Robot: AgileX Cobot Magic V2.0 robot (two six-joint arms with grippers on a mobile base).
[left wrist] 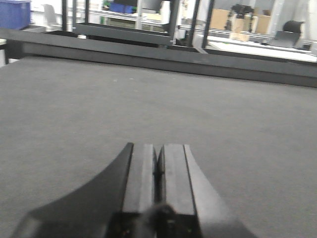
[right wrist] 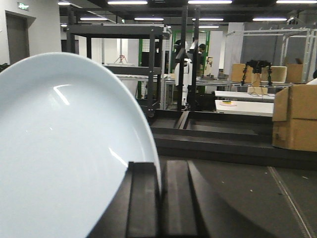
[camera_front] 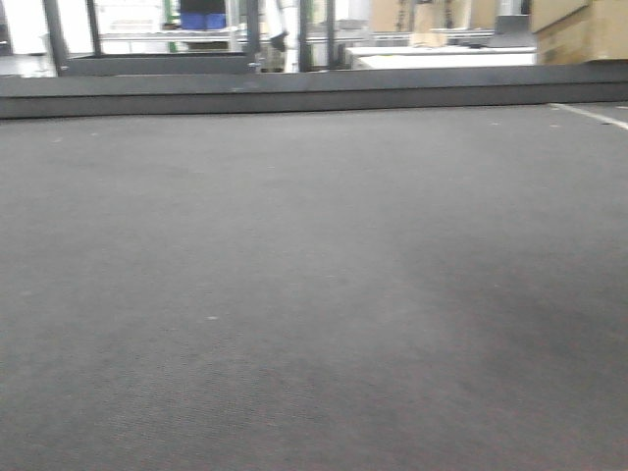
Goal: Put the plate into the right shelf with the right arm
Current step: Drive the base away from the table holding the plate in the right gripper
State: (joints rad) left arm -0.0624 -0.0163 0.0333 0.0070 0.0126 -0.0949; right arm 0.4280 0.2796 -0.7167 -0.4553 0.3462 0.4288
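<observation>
Right claw [right wrist: 159, 171] is clamped on the rim of the white plate [right wrist: 64, 158]. I hold the plate on edge, clear of the grey worktop [right wrist: 237, 198], presumably for edgewise insertion. Left claw [left wrist: 158, 158] is closed and empty. I cannot identify the right shelf.

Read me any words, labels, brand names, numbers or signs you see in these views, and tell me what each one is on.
No text is legible in any view.
Too small and blurred to read: the small green sign high on the wall, in the right wrist view.
No print visible: the brown cardboard boxes, or the plain white round plate held in the right gripper.
</observation>
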